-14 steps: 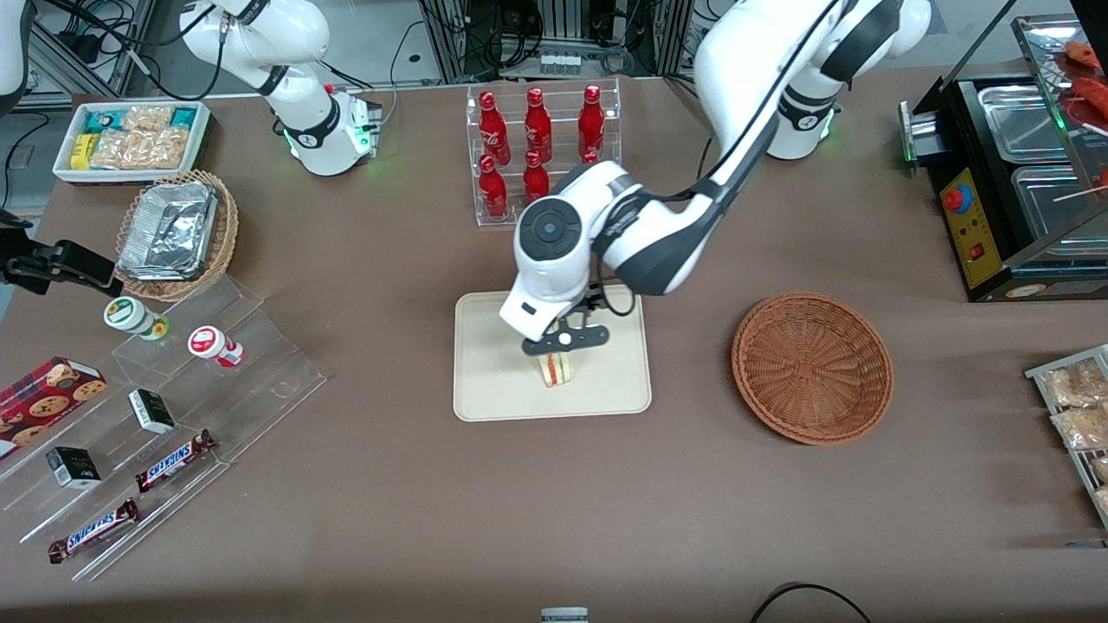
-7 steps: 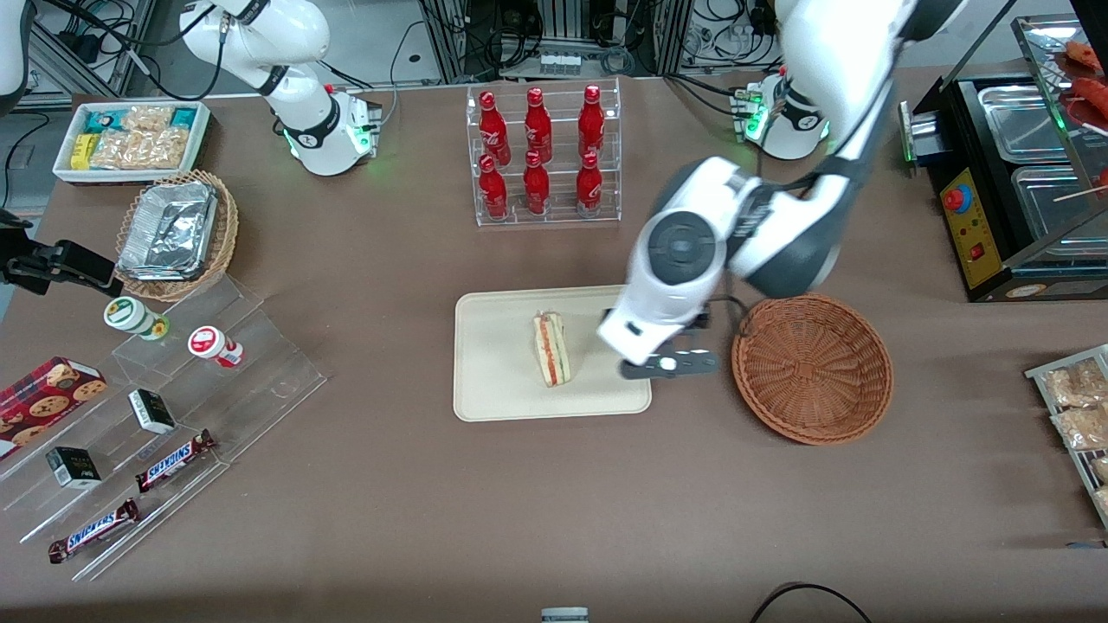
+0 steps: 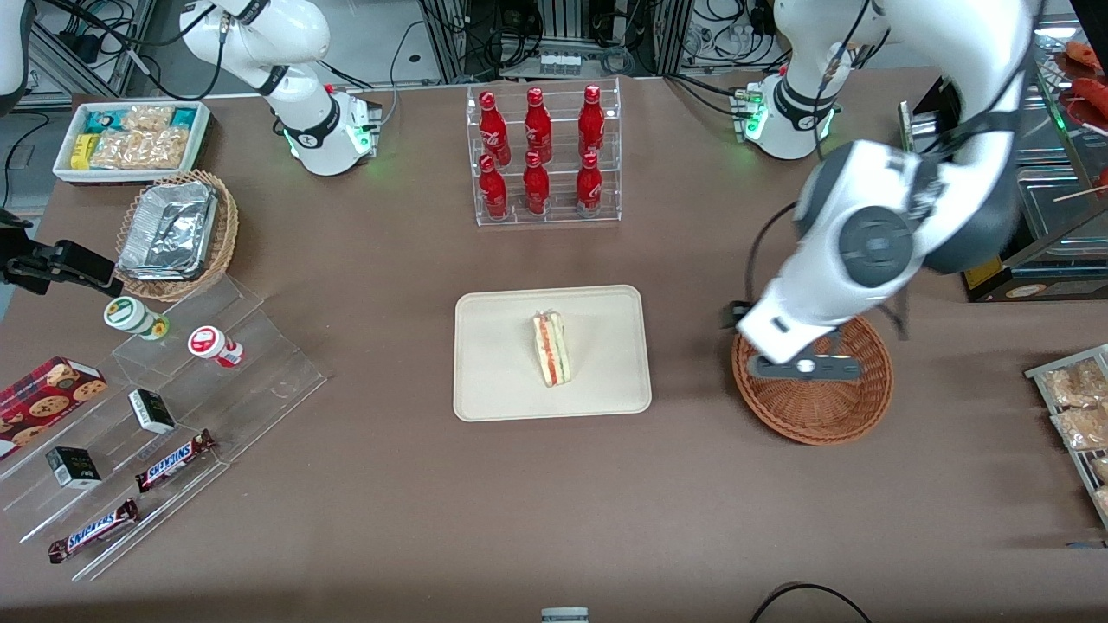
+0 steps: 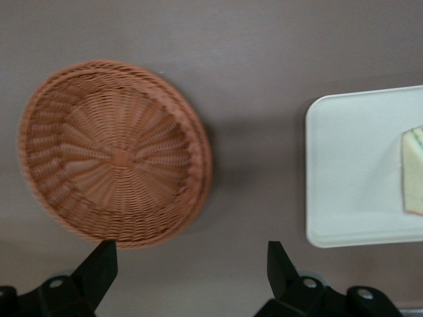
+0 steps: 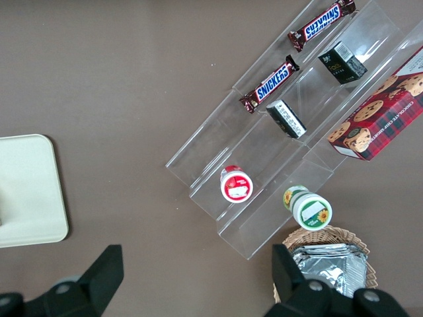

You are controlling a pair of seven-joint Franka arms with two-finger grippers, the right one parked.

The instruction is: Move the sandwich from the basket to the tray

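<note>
Lying on its side in the middle of the tray (image 3: 502, 381), the sandwich (image 3: 551, 349) is judged light, soft and slippery in wrap, best pinched gently across its bread faces. The gripper (image 3: 805, 367), spread wide and empty, hovers above the basket (image 3: 853, 415).

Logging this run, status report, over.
Tool open, empty, above basket. Sandwich on tray. Nothing in the way.
</note>
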